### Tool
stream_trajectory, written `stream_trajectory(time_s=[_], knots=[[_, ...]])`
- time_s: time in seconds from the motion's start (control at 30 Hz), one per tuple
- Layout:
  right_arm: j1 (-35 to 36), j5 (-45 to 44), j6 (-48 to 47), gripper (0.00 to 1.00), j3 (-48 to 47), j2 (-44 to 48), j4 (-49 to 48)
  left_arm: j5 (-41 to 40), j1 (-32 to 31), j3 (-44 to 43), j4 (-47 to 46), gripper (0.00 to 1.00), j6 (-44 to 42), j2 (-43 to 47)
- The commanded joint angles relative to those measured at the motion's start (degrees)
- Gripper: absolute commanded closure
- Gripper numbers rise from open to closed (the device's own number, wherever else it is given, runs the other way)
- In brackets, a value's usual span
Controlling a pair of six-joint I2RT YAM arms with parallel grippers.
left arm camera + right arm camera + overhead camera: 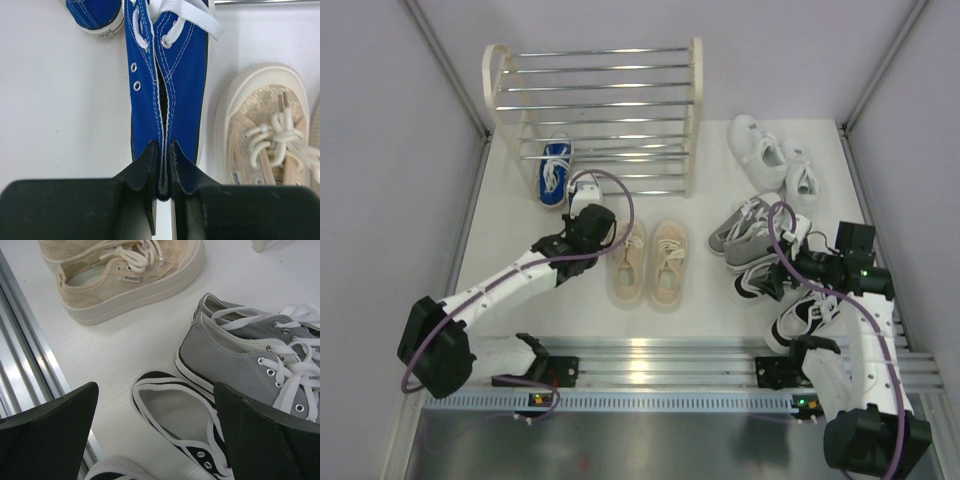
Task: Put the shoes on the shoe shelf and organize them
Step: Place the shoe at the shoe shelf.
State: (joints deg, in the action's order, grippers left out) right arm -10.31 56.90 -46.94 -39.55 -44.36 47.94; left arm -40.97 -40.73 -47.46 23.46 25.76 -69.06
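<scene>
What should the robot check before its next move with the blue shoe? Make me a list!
1. Grip: left end effector pinches the blue shoe at its heel: ok.
2. Held shoe clear of the other blue shoe: cannot tell.
3. Gap between the held shoe and the beige shoe: ok.
4. The shoe shelf stands upright, upper rods bare: ok.
5. The right end effector is open, holding nothing: ok.
</scene>
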Motion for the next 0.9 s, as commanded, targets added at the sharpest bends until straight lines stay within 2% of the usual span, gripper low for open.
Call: stream_trajectory(time_s=[0.0, 0.23, 0.67, 0.87], knots=[[-0.8, 2.2, -1.3, 0.01, -1.7, 0.0, -1.3, 4.5, 4.3, -4.0, -13.2, 1.0, -7.6, -1.8], [-0.9, 2.2, -1.3, 0.01, -1.7, -1.0, -1.4, 12.2, 10.5, -7.6, -21.1, 1.0, -14.5, -9.1], [-1.1, 2.4, -1.6, 0.01, -1.4, -2.1, -1.6, 11.9, 16.9, -10.7, -34.0, 1.0, -21.4, -19.4], [-1.4, 2.5, -1.7, 0.01, -1.4, -2.7, -1.5, 18.1, 20.2, -12.4, -37.4, 1.0, -23.5, -25.1]])
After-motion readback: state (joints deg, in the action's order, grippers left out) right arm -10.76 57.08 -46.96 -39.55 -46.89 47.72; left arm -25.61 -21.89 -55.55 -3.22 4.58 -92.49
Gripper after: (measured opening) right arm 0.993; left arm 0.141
